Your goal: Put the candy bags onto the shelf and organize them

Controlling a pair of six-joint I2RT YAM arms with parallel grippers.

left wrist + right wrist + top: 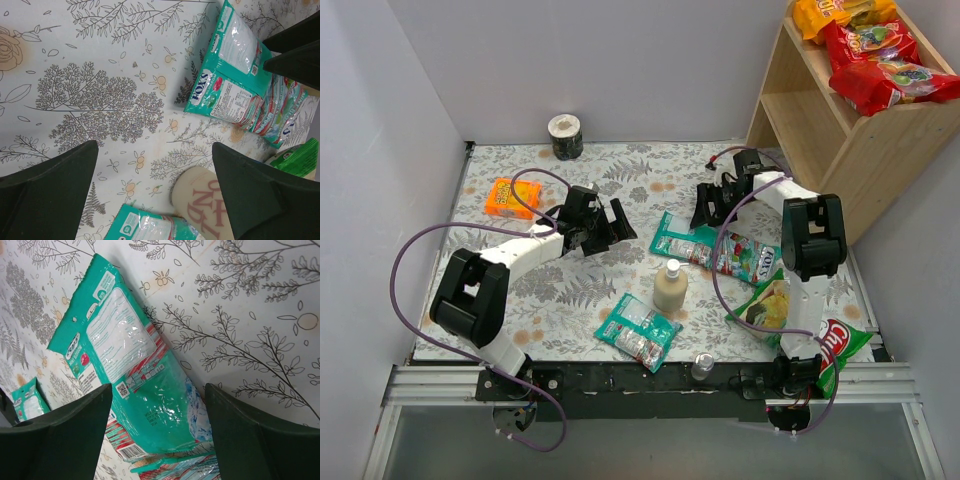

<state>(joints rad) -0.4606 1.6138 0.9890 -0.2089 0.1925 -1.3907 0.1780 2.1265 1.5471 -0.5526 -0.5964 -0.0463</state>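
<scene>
**A:** While the left gripper point(615, 222) hangs wide and empty, what remains on the table point(520, 290)?

**B:** Three teal bags point(685, 240): one front bag point(638, 333), two overlapping under the wide, empty right gripper point(708, 212); also one orange bag and two green ones. On the shelf point(880, 160), an orange-yellow bag point(840, 12) and two red bags point(872, 42). Roughly a third done.

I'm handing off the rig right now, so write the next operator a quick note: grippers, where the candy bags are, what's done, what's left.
Left gripper: open, holding nothing, over the tablecloth left of centre.
Right gripper: open, holding nothing, poised above the two overlapping teal bags right of centre.
The third teal bag lies near the front edge, just front-left of the bottle.
Done: the orange-yellow bag and two red bags sit on the top board of the shelf.
Left: all three teal ones, plus one orange and two green ones on the table, still need shelving.
</scene>
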